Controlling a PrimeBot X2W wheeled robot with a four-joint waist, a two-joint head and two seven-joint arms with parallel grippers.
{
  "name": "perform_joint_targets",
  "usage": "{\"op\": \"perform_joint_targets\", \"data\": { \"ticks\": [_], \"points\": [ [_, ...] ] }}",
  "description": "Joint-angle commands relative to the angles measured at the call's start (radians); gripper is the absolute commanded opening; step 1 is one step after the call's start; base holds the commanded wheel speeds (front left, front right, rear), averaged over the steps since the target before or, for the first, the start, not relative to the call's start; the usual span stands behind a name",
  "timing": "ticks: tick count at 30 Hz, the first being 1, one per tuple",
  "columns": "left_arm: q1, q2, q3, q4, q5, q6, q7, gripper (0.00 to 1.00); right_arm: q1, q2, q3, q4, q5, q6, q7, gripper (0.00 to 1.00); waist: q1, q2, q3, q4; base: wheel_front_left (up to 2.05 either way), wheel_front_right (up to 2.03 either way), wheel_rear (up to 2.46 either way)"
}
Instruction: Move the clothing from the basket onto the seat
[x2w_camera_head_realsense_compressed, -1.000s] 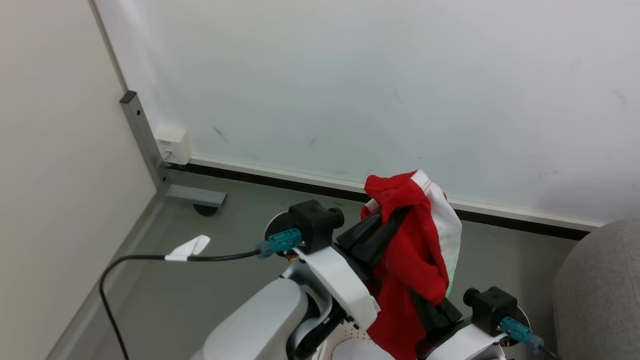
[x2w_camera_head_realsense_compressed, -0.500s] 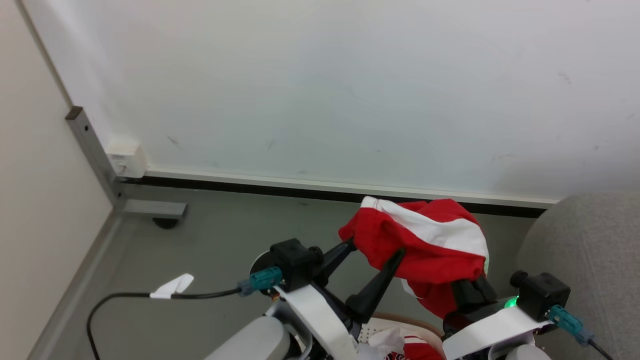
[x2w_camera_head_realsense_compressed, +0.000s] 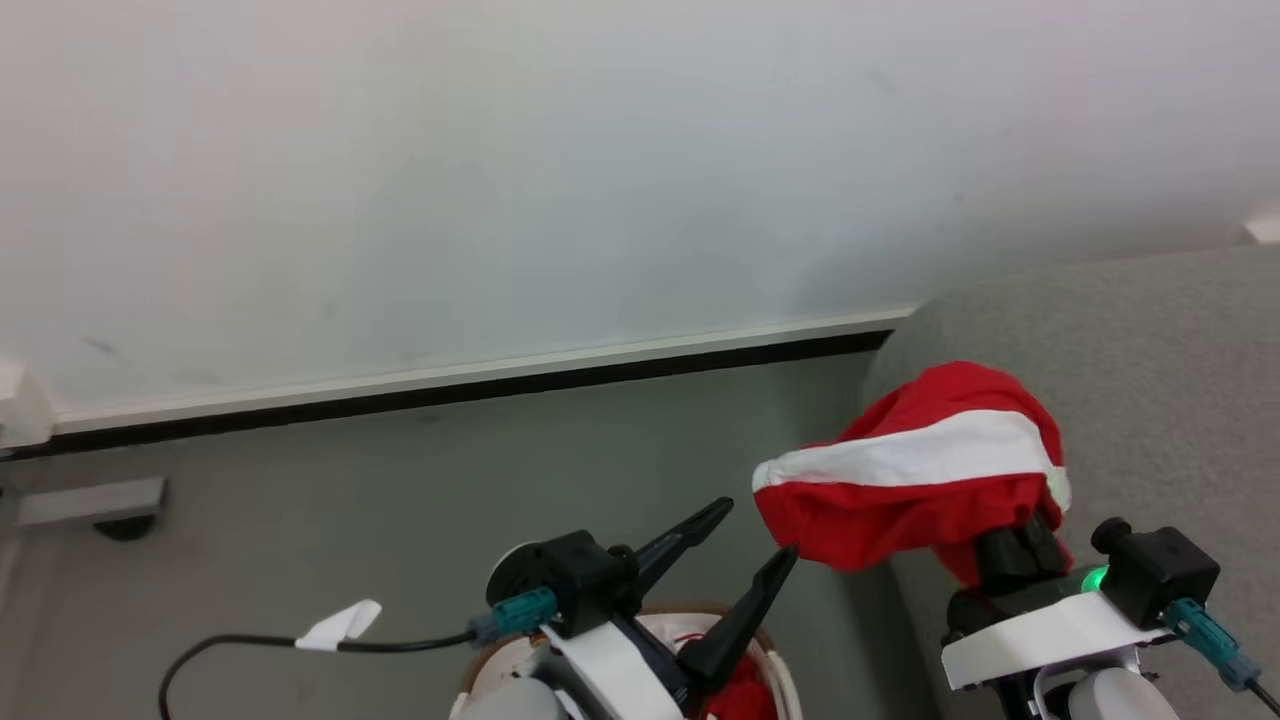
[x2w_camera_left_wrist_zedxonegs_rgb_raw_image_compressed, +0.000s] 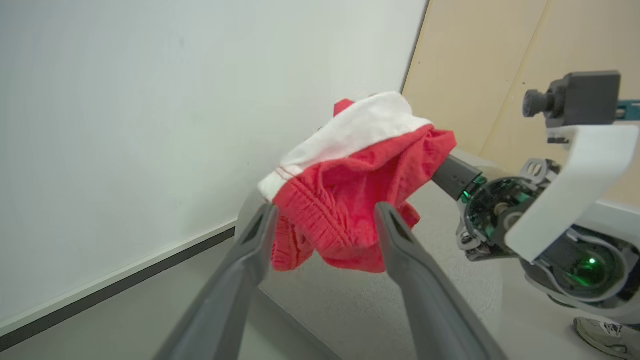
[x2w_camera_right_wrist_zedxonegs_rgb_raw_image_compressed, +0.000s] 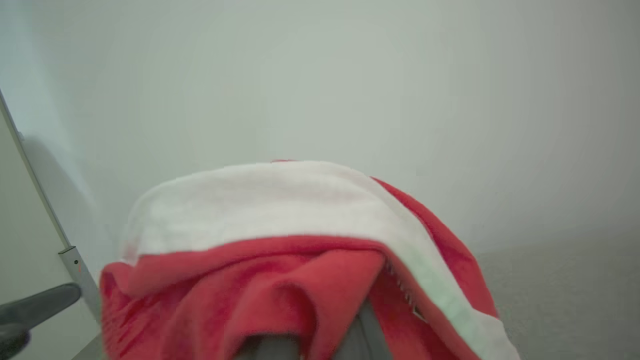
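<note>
One piece of the clothing, red with a white band, is bunched over my right gripper, which is shut on it above the near edge of the grey seat. The cloth hides that gripper's fingertips. My left gripper stands open just left of the garment, with nothing between its fingers. In the left wrist view the garment hangs beyond my left gripper. In the right wrist view the cloth drapes over my fingers. Below my left arm is the basket, with more red clothing inside.
A white wall with a dark baseboard runs behind the grey floor. A black cable with a white tag trails at the lower left. A metal post foot sits at the far left. A shoe lies by the sofa.
My left gripper has opened and let go of the red garment, which now hangs from the right gripper alone. The camera has swung right, bringing the sofa into view.
</note>
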Motion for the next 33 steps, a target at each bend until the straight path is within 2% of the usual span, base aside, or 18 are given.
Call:
{"op": "perform_joint_targets", "data": {
  "ticks": [1, 11, 16, 24, 30, 33],
  "points": [
    [0.012, 0.007, 0.007, 0.008, 0.015, 0.004, -0.004, 1.0, 0.012, -0.005, -0.013, -0.012, -0.021, -0.002, -0.002, 0.0, 0.0, 0.0, 0.036, -0.106, 0.0, 0.0, 0.0],
    [0.024, 0.029, 0.067, 0.004, 0.077, 0.009, -0.007, 1.0, 0.03, -0.002, -0.065, -0.063, -0.043, -0.002, -0.002, 0.0, 0.0, 0.0, 0.095, -0.306, 0.0, 0.0, 0.0],
    [0.031, 0.026, 0.093, 0.003, 0.123, 0.007, -0.008, 1.0, 0.044, 0.002, -0.069, -0.074, -0.048, -0.002, -0.002, 0.0, 0.0, 0.0, 0.106, -0.358, 0.0, 0.0, 0.0],
    [0.026, 0.015, 0.109, 0.011, 0.152, -0.001, -0.008, 1.0, 0.045, 0.004, -0.086, -0.087, -0.042, -0.002, -0.002, 0.0, 0.0, 0.0, 0.115, -0.378, 0.0, 0.0, 0.0],
    [0.004, 0.012, 0.112, 0.011, 0.164, -0.007, -0.008, 1.0, 0.008, 0.004, -0.128, -0.095, -0.048, -0.002, -0.002, 0.0, 0.0, 0.0, 0.147, -0.36, 0.0, 0.0, 0.0],
    [-0.006, 0.027, 0.108, 0.002, 0.17, -0.01, -0.008, 1.0, -0.044, 0.003, -0.15, -0.097, -0.001, -0.002, -0.002, 0.0, 0.0, 0.0, 0.188, -0.343, 0.0, 0.0, 0.0]
  ]
}}
